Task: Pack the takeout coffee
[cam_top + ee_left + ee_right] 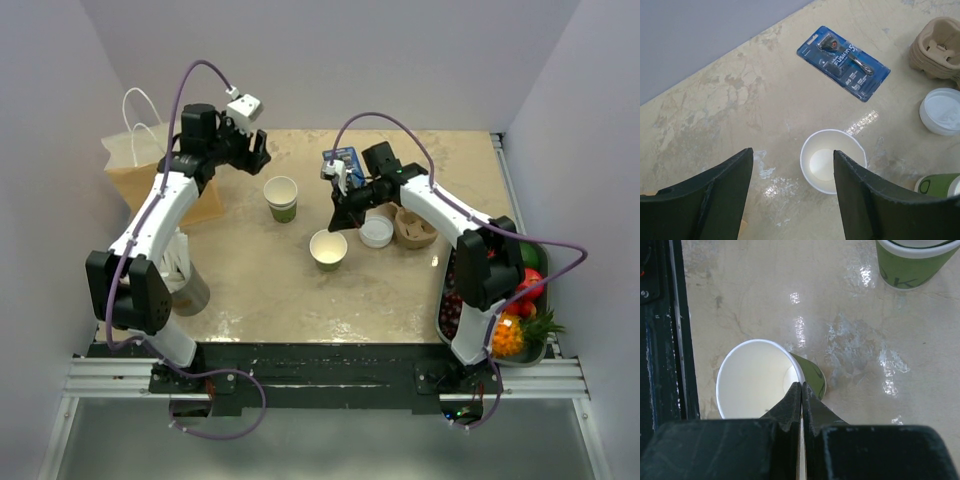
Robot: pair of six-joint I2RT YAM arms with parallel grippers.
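Three olive-green paper cups with cream rims stand open, two of them nested, and none wears a lid. A loose round white lid (376, 232) lies on the table beside them, so no lidded takeout coffee shows. My right gripper (338, 222) is shut on the rim wall of the nearer cup (328, 248). In the right wrist view the fingertips (796, 392) pinch that cup (755, 385), which leans a little. My left gripper (258, 152) is open and empty, hovering behind the far pair (281, 197). That pair shows between its fingers in the left wrist view (832, 160).
A brown paper bag (150, 170) stands at the back left. A cardboard cup carrier (415, 228) sits right of the lid. A blue razor pack (343, 160) lies at the back. A fruit tray (545, 345) lines the right edge. A grey cup of white items (185, 285) stands near left.
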